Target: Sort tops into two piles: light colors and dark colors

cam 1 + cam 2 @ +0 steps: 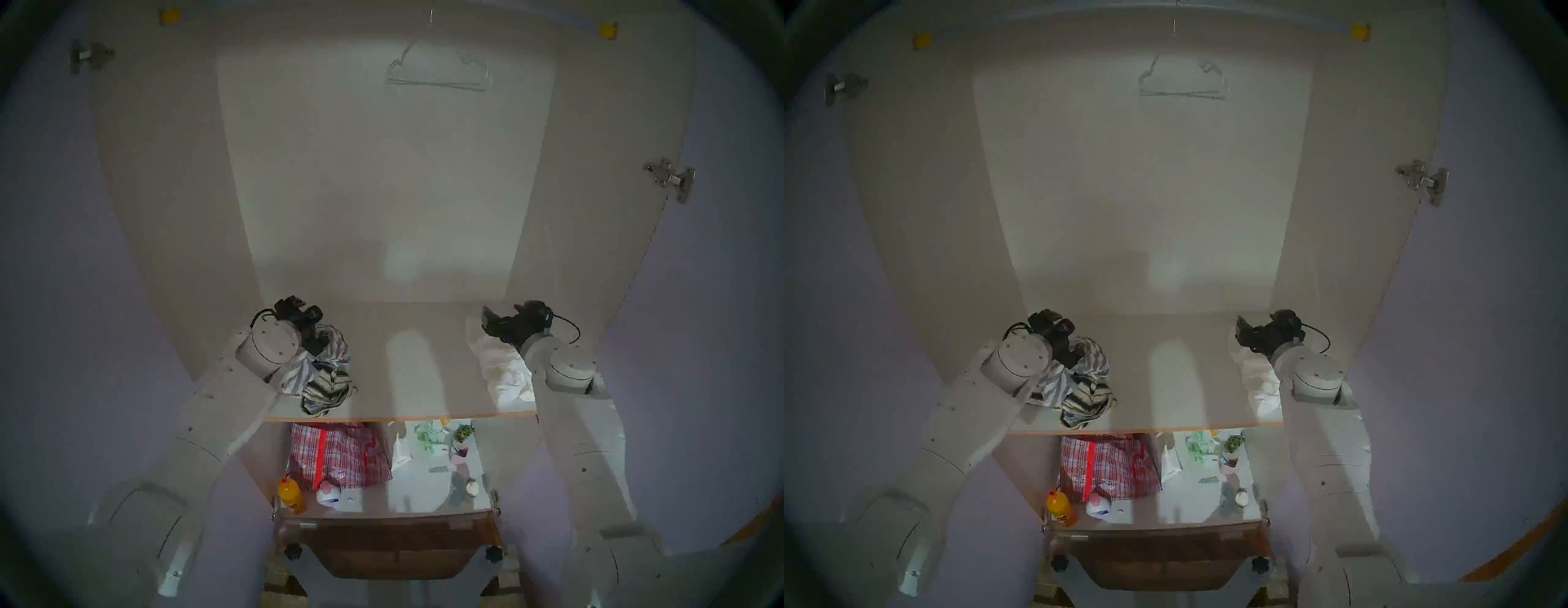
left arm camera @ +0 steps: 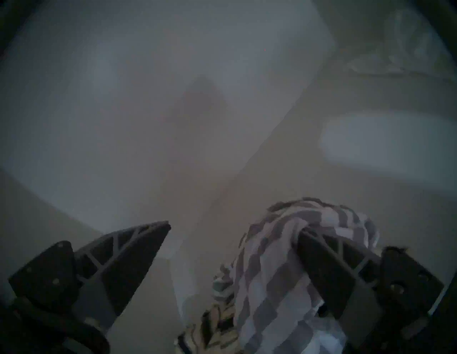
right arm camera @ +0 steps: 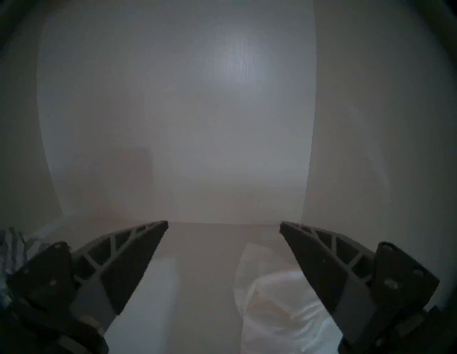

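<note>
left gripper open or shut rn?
Open. In the left wrist view the left gripper has its fingers spread wide; the grey-striped top drapes against one finger, but nothing is pinched between them.

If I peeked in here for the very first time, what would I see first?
Two white robot arms reaching into a pale, nearly bare wardrobe. On the shelf, the left pincer is open at a striped heap, and the right pincer is open above a plain white heap. Below, a red checked bag is the brightest thing.
</note>
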